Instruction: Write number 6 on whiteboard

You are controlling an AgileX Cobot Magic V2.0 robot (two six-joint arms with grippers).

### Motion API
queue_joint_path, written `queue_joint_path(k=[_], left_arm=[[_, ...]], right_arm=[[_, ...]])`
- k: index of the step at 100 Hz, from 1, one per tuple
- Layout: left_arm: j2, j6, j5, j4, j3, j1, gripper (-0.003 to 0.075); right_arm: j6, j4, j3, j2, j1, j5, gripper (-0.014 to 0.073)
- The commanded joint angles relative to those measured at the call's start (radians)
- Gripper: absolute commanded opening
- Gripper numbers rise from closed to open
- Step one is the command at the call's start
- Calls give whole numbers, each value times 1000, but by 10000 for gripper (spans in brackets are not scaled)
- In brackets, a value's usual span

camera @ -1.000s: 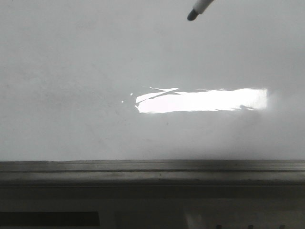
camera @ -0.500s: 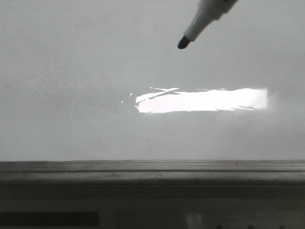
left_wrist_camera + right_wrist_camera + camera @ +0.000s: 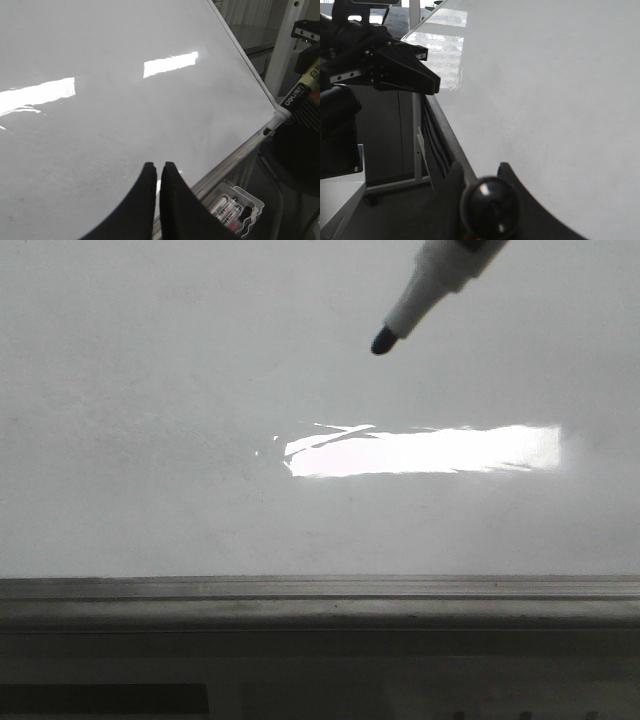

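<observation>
A marker [image 3: 425, 290] is gripped by the right fingers [image 3: 487, 187], tip at one o'clock over the whiteboard [image 3: 150, 440]; the left fingers [image 3: 156, 182] are closed, empty.

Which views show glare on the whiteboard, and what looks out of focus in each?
Front view: one bright rectangular glare patch on the whiteboard; the marker is slightly soft.
Left wrist view: two glare strips on the board; the left gripper is dark against it.
Right wrist view: reflections near the board's far corner; the marker's round end, held by the right gripper, is blurred.
</observation>
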Motion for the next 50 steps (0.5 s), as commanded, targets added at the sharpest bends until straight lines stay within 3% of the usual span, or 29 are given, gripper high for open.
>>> queue_joint_path(k=[1, 11, 19, 33, 50], left_arm=[[5, -8, -28, -17, -26, 2, -20], [5, -8, -30, -17, -26, 2, -20], [5, -8, -30, -17, -26, 2, -20], [5, -8, -30, -17, -26, 2, -20], [5, -8, -30, -17, -26, 2, -20]], right_arm=[[-2, 18, -25, -3, 1, 3, -64], [24, -83, -25, -5, 1, -19, -61], [141, -238, -25, -13, 1, -80, -48], [458, -627, -23, -15, 29, -228, -41], [968, -1278, 7, -2, 63, -431, -41]])
